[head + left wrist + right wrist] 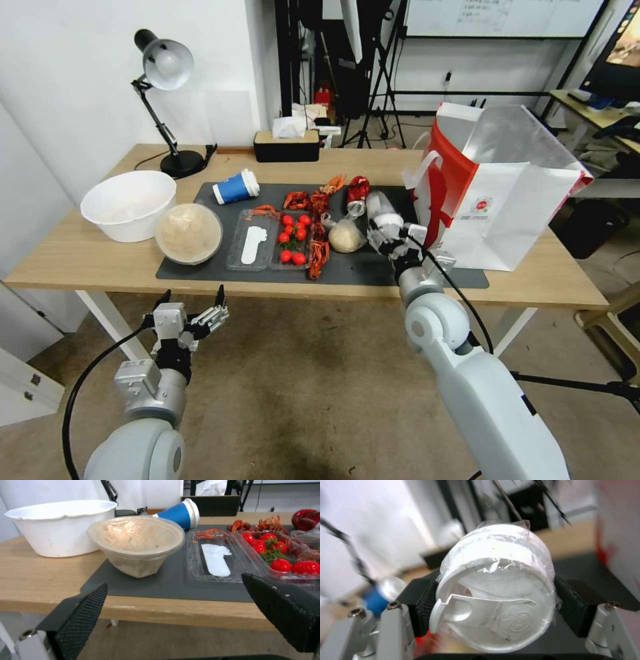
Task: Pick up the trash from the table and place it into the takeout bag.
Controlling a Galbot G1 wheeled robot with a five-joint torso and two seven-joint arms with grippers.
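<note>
My right gripper (390, 233) is shut on the clear plastic cup (381, 212) with a white lid, held just above the dark mat (373, 270), close to the takeout bag (507, 193). In the right wrist view the cup (496, 587) sits between both black pads (423, 600). More trash lies on the table (87, 253): a blue paper cup (235, 187) on its side, a beige tub (189, 233), a small plastic bag (346, 235) and a red packet (358, 189). My left gripper (193, 308) hangs open at the table's front edge, facing the tub (138, 545).
A big white bowl (128, 203) stands at the left, beside the tub. A clear tray of tomatoes (280, 240) and red crayfish shells (317, 250) lie mid-mat. A desk lamp (163, 100) and a black tissue box (287, 145) stand at the back.
</note>
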